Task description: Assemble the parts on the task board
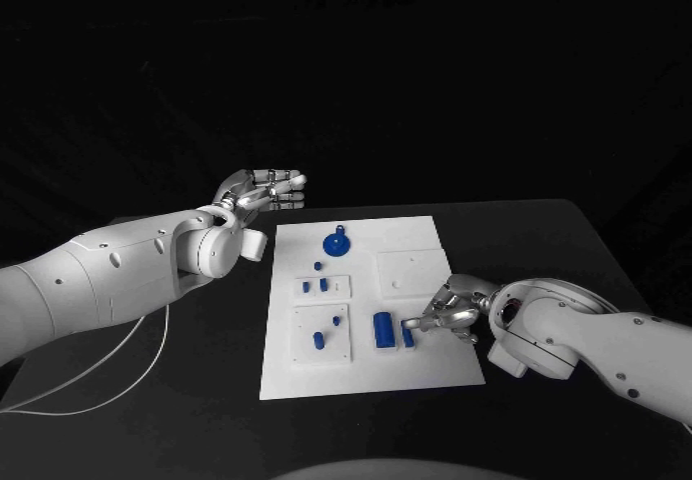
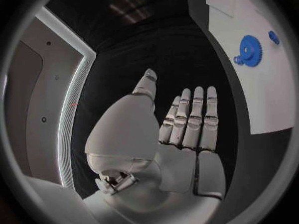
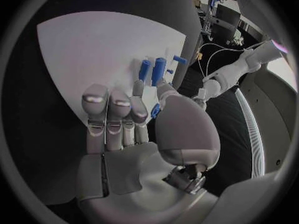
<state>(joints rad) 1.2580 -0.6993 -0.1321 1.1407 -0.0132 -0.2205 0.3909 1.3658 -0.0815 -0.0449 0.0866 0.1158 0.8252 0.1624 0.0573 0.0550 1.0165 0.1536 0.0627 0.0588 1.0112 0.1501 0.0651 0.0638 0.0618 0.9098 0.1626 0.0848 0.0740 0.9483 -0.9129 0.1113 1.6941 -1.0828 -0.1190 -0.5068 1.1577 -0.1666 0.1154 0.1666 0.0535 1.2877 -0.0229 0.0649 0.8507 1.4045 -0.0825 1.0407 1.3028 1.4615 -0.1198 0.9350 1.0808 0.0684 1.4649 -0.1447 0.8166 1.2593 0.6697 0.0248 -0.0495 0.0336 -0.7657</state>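
- What the right hand grips is hard to make out: in the head view its fingertips are seen curled down over a small blue part at the board's near right, and in the right wrist view a blue piece is seen between thumb and fingers, mostly hidden
- Whether that part is truly pinched or only touched cannot be told
- The left hand is held above the table beyond the board's far left corner, apart from it; in the left wrist view its fingers are seen straight and side by side, released, nothing in them
- The board is a white plate lying flat in the middle, carrying raised white square panels
- A blue gear is seen lying near its far edge, short blue pegs on the left panels, and a larger blue block just beside the right hand's fingertips
- The table is black and matte; a thin white cable is draped under the left arm
- The surroundings are dark
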